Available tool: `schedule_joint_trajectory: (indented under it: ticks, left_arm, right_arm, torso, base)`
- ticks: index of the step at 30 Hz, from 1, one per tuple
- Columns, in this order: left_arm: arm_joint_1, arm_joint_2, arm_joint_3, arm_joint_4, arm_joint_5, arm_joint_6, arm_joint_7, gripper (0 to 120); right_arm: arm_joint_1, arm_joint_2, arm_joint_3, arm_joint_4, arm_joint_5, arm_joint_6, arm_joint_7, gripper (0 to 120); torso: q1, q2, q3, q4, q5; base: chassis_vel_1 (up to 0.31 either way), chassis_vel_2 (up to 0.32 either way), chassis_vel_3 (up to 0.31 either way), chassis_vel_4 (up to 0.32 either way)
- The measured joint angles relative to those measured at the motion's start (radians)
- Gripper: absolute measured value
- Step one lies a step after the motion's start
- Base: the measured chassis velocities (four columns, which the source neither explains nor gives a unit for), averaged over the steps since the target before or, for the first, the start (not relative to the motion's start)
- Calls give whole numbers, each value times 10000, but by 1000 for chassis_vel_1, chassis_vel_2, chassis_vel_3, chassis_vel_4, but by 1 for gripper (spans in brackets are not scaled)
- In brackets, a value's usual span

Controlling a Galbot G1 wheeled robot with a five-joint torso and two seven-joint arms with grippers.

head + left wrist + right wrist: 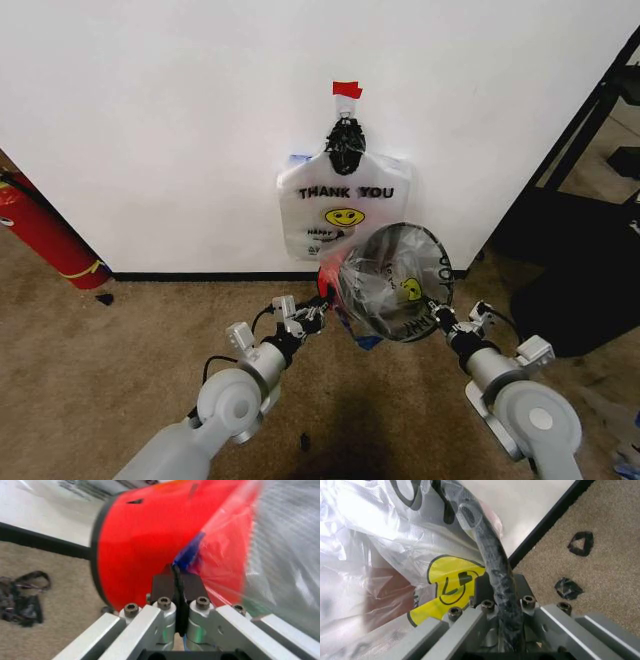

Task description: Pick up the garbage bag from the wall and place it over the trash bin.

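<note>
The thin crinkly translucent white garbage bag [385,290] is being held stretched over the small round red trash bin [432,262], near the plain white wall [180,120], just below the flat bundle of bags [345,205] hanging there. A blue handle loop [187,557] is being pinched by the closed left gripper [176,578] beside the bin's red base [145,543]. The bag-covered bin rim [492,558] is being clamped by the right gripper [502,588], on the right

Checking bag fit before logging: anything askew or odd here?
Bin is tipped, mouth facing the camera rather than up, red base toward the wall. The bag is stretched over its rim; left gripper pinches a blue handle, right gripper clamps bag and rim.
</note>
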Motion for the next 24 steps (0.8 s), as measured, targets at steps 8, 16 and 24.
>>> schedule_joint_trajectory:
  ticks: [8, 16, 24]
  left_arm:
    - [-37, 38, -84, 128, 113, 42, -278, 0]
    - [973, 992, -607, -1047, 324, 480, -39, 22]
    - [2072, 1902, -1355, -1831, 1309, 672, 105, 51]
  right_arm:
    - [-108, 9, -6, 2, -92, -14, -37, 0]
    - [29, 6, -30, -263, -335, 54, -90, 0]
    - [105, -75, -105, -635, -709, 185, -229, 0]
  torso:
    - [0, 0, 0, -1, -1]
    - [0, 0, 0, 0, -1]
    - [0, 0, 0, 0, -2]
  base:
    - [0, 0, 0, 0]
    - [0, 0, 0, 0]
    - [0, 0, 0, 0]
